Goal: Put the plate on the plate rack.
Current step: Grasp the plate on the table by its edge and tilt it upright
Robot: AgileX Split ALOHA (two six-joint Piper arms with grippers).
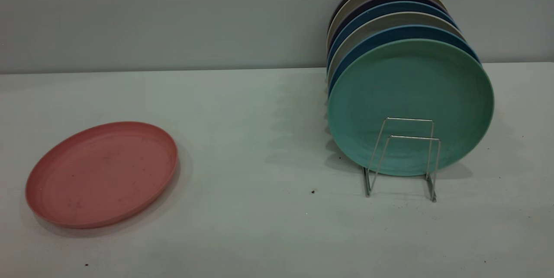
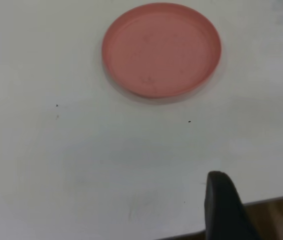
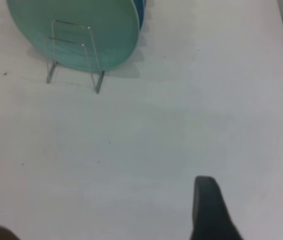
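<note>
A: Salmon-pink plate (image 1: pixel 102 175) lies flat on the white table (image 1: pixel 259 139), at 9 o'clock from the wire plate rack (image 1: pixel 404 156), well apart from it.

B: Rack contents?

A: Teal-green plate (image 1: pixel 411 96) upright at front; blue and beige plates (image 1: pixel 389 14) behind.

B: Grippers?

A: Left gripper (image 2: pixel 254 210) and right gripper (image 3: pixel 246 212) hover over bare table (fingers spread, holding nothing).

A pale table (image 1: pixel 259 148) fills the lower frame. A plain grey wall (image 1: pixel 173 14) spans the top. Light is soft.
</note>
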